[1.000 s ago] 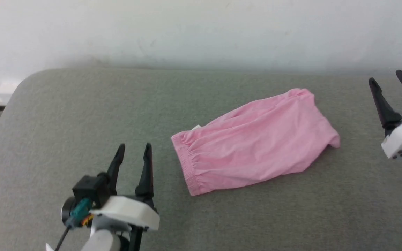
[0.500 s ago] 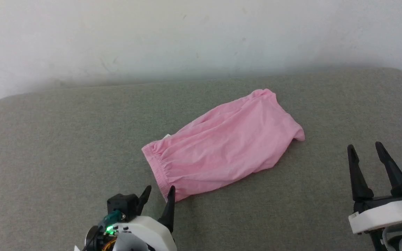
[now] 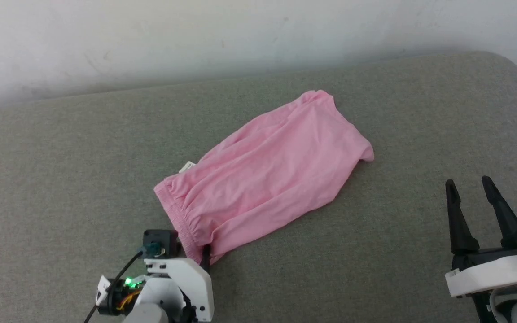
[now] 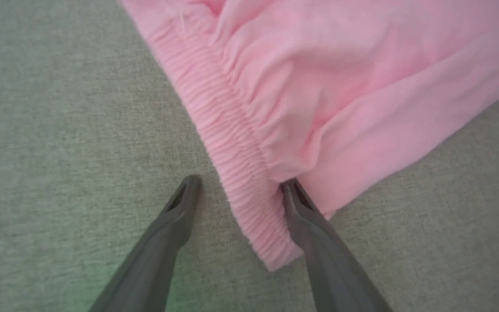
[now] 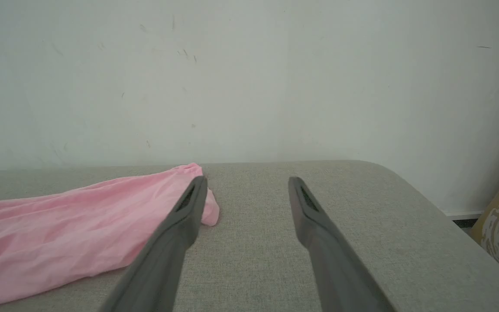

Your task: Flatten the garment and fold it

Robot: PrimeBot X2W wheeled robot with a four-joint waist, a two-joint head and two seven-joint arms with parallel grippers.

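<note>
Garment (image 3: 263, 179), a pair of light pink soft cotton shorts, lies slantwise on the grey woven upholstered surface (image 3: 61, 179), running from 7 o'clock to 1 o'clock in the head view. Nearest the robot, the left gripper (image 4: 239, 182) with its two long dark fingers stands open, jaws astride the near corner of the gathered elastic waistband (image 4: 228, 151). One finger rests on the bare surface and the other presses against a fabric fold; nothing is clamped. The right gripper (image 3: 468, 180) hangs open at 4 o'clock, well apart from the cloth. Expect a light, limp, non-fragile load that will drape and crease, not hold shape, and will likely drag on the woven cover. The ribbed waistband is the thickest, firmest purchase: take it at its corners, then the far hemmed leg edge (image 3: 366, 154) at 1 o'clock for tensioning. The left wrist view resolves the waistband ribbing and finger contact, detail too coarse in the head view. The head view adds the small white sewn label (image 3: 187, 166) and the full outline. The right wrist view adds the low, wrinkled profile against the white wall (image 5: 249, 86).
</note>
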